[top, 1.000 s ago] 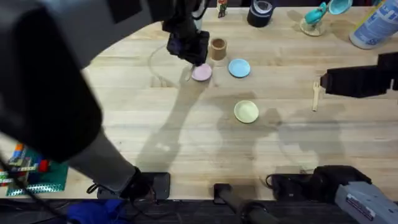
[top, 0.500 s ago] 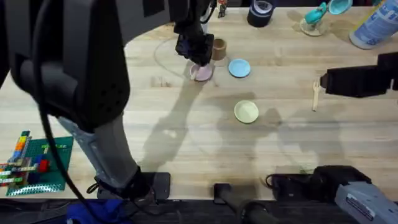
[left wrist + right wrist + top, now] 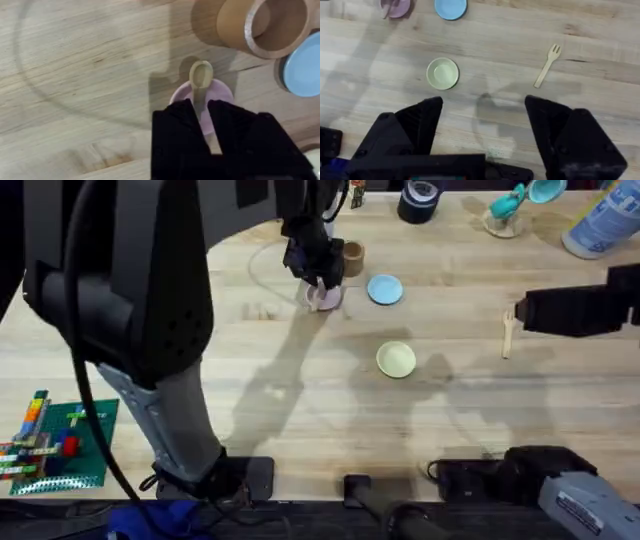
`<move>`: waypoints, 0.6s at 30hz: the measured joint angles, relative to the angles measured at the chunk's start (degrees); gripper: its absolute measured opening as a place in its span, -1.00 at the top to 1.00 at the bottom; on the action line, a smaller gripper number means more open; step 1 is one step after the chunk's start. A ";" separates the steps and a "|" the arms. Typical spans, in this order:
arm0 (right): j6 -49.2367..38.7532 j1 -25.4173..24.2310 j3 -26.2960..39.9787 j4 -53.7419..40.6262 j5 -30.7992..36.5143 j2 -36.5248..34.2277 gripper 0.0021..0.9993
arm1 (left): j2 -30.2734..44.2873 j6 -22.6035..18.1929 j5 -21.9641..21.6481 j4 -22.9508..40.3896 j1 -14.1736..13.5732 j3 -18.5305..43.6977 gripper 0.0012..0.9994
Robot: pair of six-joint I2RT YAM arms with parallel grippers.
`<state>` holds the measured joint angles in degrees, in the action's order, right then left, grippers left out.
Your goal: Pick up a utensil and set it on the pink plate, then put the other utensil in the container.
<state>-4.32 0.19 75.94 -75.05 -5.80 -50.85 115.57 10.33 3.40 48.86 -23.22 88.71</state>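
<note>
The utensil (image 3: 201, 76), a pale wooden spoon, is in my left gripper (image 3: 200, 107), which is opening around its handle. Its bowl sticks out past the rim of the pink plate (image 3: 222, 92), and the handle lies over the plate. From overhead, the left gripper (image 3: 316, 268) hangs right over the pink plate (image 3: 324, 299). The container (image 3: 351, 257), a brown cup, stands just behind and to the right of it. The other utensil (image 3: 508, 333), a wooden fork, lies flat on the table at the right. My right gripper (image 3: 484, 102) is open above the table, near the fork (image 3: 547, 65).
A light blue plate (image 3: 384, 289) sits right of the pink one, and a pale yellow plate (image 3: 396, 359) lies nearer the middle. A black tape roll (image 3: 418, 200), a teal item and a bottle line the far edge. Toy bricks (image 3: 45, 442) lie at the front left.
My left arm has reached further out and lowered, bringing the spoon over the pink plate. The right arm and the fork have not moved.
</note>
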 joint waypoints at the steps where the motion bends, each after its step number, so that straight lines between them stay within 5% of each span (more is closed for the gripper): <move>1: 0.00 0.00 0.00 0.00 0.00 0.00 -1.00 | 0.00 0.02 0.02 0.02 0.00 0.00 0.48; 10: 0.00 0.00 0.00 0.00 0.00 0.02 -1.00 | 0.00 0.00 0.02 1.01 0.00 0.00 0.18; 18: 0.00 0.00 0.00 0.00 0.00 0.01 -1.00 | -0.04 0.00 0.03 2.96 0.00 0.00 -0.48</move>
<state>-4.32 0.19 75.94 -75.05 -5.80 -50.84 115.53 10.33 3.43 51.82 -23.22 88.71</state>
